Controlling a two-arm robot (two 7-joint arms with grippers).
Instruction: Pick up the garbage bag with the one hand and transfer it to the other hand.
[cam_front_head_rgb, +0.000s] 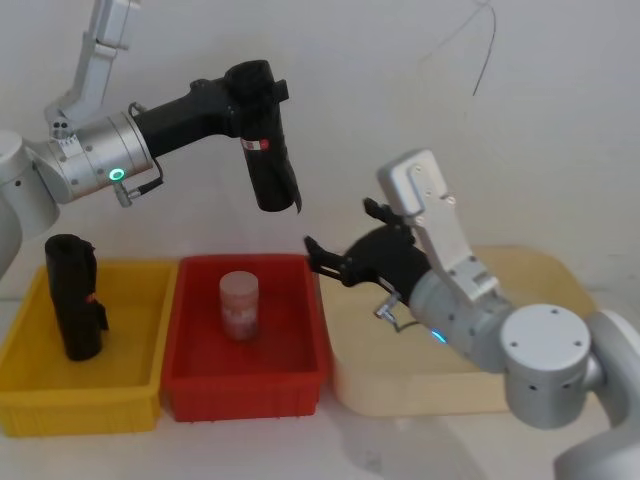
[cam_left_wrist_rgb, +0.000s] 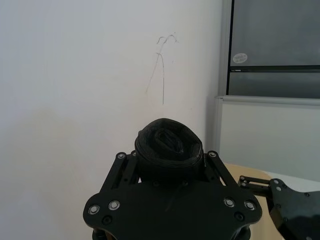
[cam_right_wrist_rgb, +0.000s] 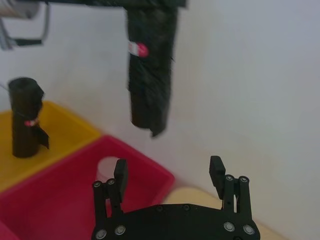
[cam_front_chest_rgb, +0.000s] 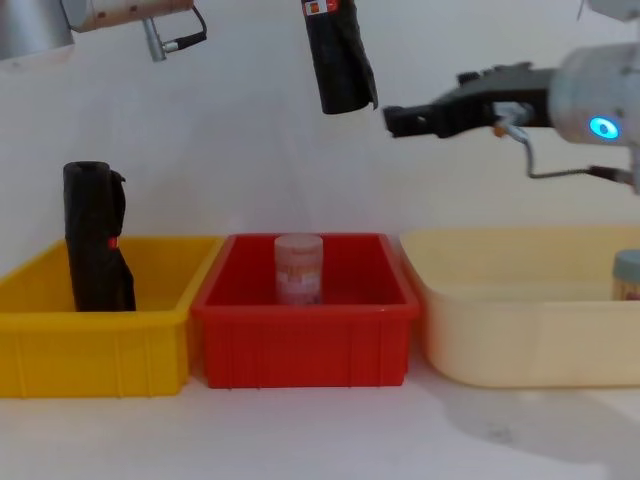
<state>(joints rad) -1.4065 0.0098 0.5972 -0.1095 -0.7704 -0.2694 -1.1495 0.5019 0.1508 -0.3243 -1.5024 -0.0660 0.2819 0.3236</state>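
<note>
The garbage bag, a tall black roll with a red-and-white label, hangs in the air above the red bin. My left gripper is shut on its upper end. In the left wrist view the roll's top sits between the left gripper's fingers. My right gripper is open and empty, to the right of the bag's lower end and apart from it. From the right wrist the bag hangs ahead of that open gripper. In the chest view the bag is left of the right gripper.
A stockier black roll stands upright in the yellow bin at the left. A pale lidded jar stands in the red bin. A cream bin at the right holds another jar. A white wall is close behind.
</note>
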